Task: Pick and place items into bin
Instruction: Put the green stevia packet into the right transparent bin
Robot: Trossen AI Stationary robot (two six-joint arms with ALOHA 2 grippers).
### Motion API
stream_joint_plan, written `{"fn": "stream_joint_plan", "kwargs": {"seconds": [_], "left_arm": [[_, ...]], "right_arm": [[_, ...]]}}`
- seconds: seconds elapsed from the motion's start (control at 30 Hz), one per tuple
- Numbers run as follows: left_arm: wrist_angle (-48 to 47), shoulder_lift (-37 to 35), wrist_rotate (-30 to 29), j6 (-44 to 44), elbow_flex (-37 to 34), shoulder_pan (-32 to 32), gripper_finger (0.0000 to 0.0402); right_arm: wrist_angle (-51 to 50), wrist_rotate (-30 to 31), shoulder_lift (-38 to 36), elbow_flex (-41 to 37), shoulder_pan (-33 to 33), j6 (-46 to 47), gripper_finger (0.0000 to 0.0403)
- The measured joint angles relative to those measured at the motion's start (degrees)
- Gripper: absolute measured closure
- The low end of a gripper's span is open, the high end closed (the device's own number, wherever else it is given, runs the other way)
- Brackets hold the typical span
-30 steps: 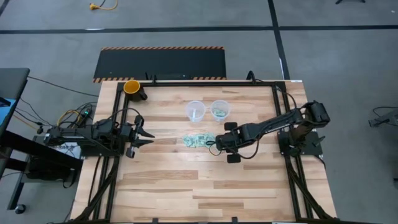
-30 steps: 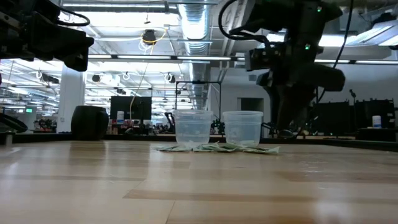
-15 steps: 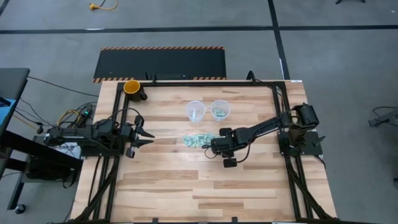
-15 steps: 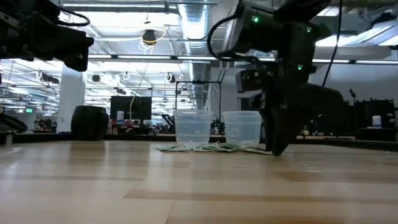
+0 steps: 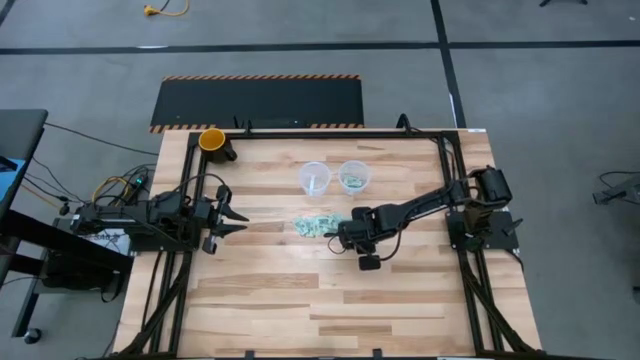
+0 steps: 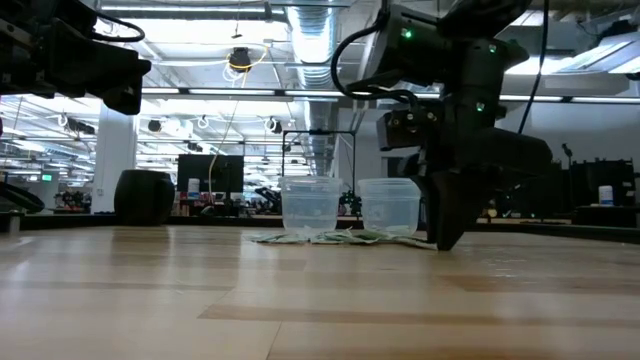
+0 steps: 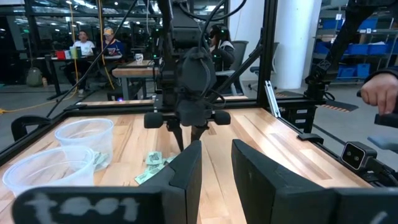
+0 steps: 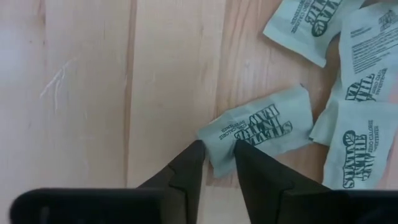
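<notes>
Several pale green packets [image 5: 318, 226] lie flat in a loose pile at mid-table; the low view shows them as a flat heap [image 6: 340, 238]. My right gripper [image 5: 345, 235] points down at the pile's right edge, fingertips low at the table [image 6: 445, 243]. It is open, with the end of one packet [image 8: 261, 127] between its fingertips [image 8: 217, 149]. Behind the pile stand two clear cups: the left cup [image 5: 314, 178] holds no packets, and the right cup [image 5: 354, 177] is the bin with a few packets in it. My left gripper [image 5: 238, 215] waits open at the table's left [image 7: 216, 162]. My right gripper comes at the packet from above, pointing down. Its two fingers stand on either side of the corner at the packet's near end [image 8: 214, 152]. The packet lies flat on the table. Whether the fingers [image 8: 249, 165] touch it, I cannot tell.
An orange cup [image 5: 212, 139] stands at the far left corner. A black frame rail [image 5: 340, 133] runs round the table's far edge and sides. Bare wood [image 5: 320, 300] lies in front of the pile. A person's hand [image 7: 379, 93] shows in the room beyond.
My right gripper has come down to the table and moved a little toward the near side, at the pile's right edge, tipping more steeply downward. The packets and cups have stayed where they were.
</notes>
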Motion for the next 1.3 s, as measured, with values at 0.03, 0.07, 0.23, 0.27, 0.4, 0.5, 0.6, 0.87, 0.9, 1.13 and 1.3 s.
{"fn": "stream_joint_plan", "kwargs": {"seconds": [0.03, 0.07, 0.23, 0.27, 0.4, 0.5, 0.6, 0.87, 0.9, 1.13, 1.3], "left_arm": [[0.0, 0.0, 0.0, 0.0, 0.0, 0.0, 0.0324], [0.0, 0.0, 0.0, 0.0, 0.0, 0.0, 0.0324], [0.0, 0.0, 0.0, 0.0, 0.0, 0.0, 0.0324], [0.0, 0.0, 0.0, 0.0, 0.0, 0.0, 0.0324], [0.0, 0.0, 0.0, 0.0, 0.0, 0.0, 0.0324], [0.0, 0.0, 0.0, 0.0, 0.0, 0.0, 0.0324], [0.0, 0.0, 0.0, 0.0, 0.0, 0.0, 0.0324], [0.0, 0.0, 0.0, 0.0, 0.0, 0.0, 0.0324], [0.0, 0.0, 0.0, 0.0, 0.0, 0.0, 0.0324], [0.0, 0.0, 0.0, 0.0, 0.0, 0.0, 0.0324], [0.0, 0.0, 0.0, 0.0, 0.0, 0.0, 0.0324]], "right_arm": [[-0.2, 0.0, 0.0, 0.0, 0.1, 0.0, 0.0327], [-0.5, -0.2, 0.0, 0.1, 0.1, 0.0, 0.0338], [-3.0, -4.3, 0.0, 0.0, 0.0, 0.5, 0.0396], [-3.3, -5.2, -0.3, 0.0, 0.0, 0.6, 0.0396], [-6.5, -8.1, -1.5, 0.2, 0.3, 1.5, 0.0398], [-8.4, -9.0, -3.7, 1.4, 0.7, 1.5, 0.04], [-10.0, -8.8, -6.8, 2.2, 0.8, 0.9, 0.0401], [-7.7, 6.5, -18.0, 3.6, -2.1, -5.4, 0.0401], [-6.9, 9.1, -19.4, 3.6, -2.9, -6.0, 0.0401], [-1.8, 12.7, -23.3, 3.6, -12.5, -8.7, 0.0402], [-1.2, 10.5, -20.0, 3.6, -19.7, -9.6, 0.0402]]}}
